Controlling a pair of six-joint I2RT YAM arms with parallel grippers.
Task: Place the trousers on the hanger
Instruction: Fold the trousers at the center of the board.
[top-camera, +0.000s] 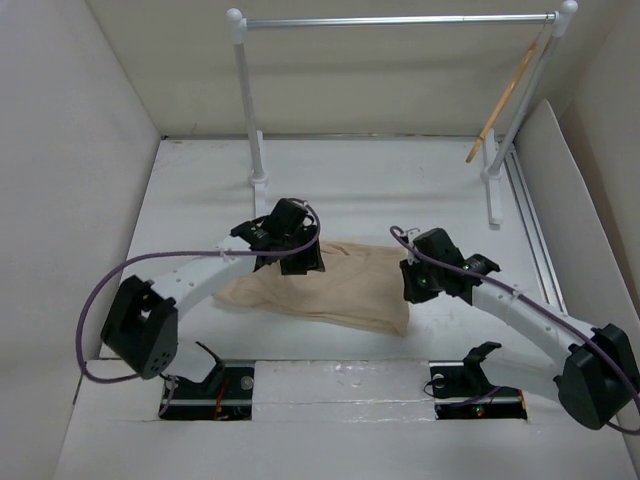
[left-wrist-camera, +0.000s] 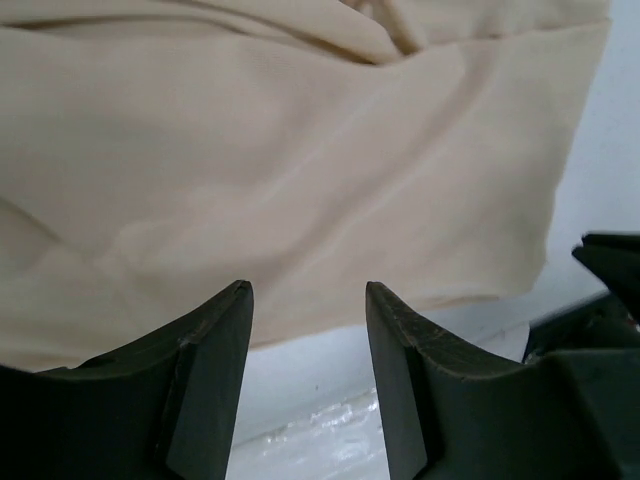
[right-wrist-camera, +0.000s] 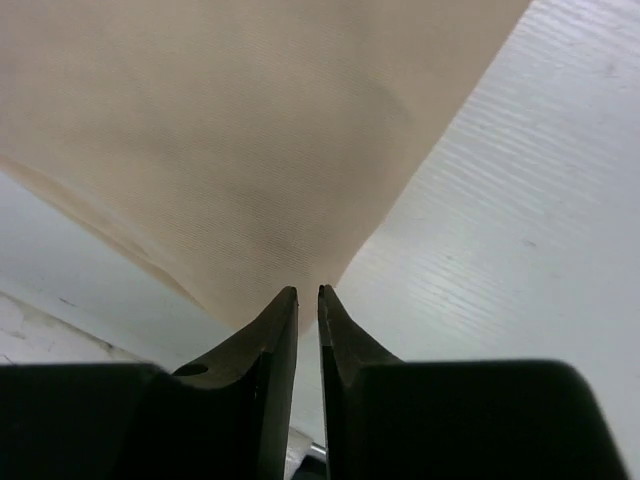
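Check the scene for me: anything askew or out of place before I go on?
The hanger hangs steeply slanted at the far right end of the rail, not level. The trousers lie rumpled on the table; nothing looks torn or spilled.

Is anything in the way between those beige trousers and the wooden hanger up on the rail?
Nothing visible blocks the way. The trousers lie on the table, the hanger hangs at the right end of the rail, and only the rack's right post stands close beside it.
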